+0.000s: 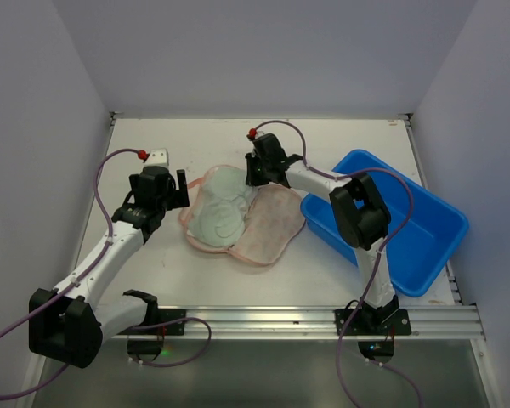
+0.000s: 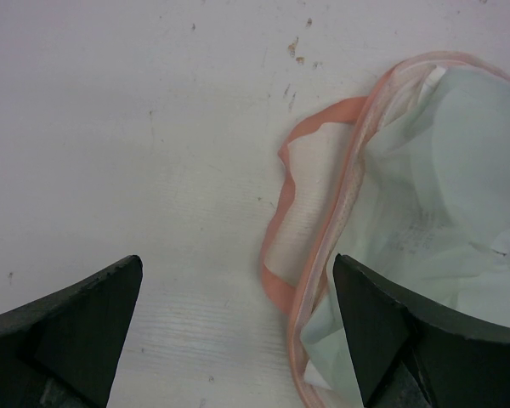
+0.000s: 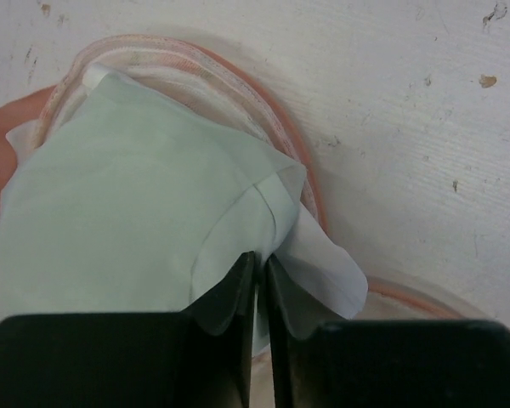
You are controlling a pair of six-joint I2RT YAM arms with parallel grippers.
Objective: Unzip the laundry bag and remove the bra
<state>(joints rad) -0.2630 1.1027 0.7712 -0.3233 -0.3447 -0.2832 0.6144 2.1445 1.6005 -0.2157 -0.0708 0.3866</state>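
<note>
The pale pink laundry bag lies open in the middle of the table, its lid flap folded out to the right. The pale green bra lies in the left half. My right gripper is at the bag's far edge, shut on a fold of the bra. The bag's rim curves round it. My left gripper is open and empty at the bag's left edge. In the left wrist view the bag's rim, an orange loop and the bra lie between and beside my fingertips.
A blue plastic tub stands at the right, close to the bag's flap and under the right arm. Grey walls close in the table on three sides. A metal rail runs along the near edge.
</note>
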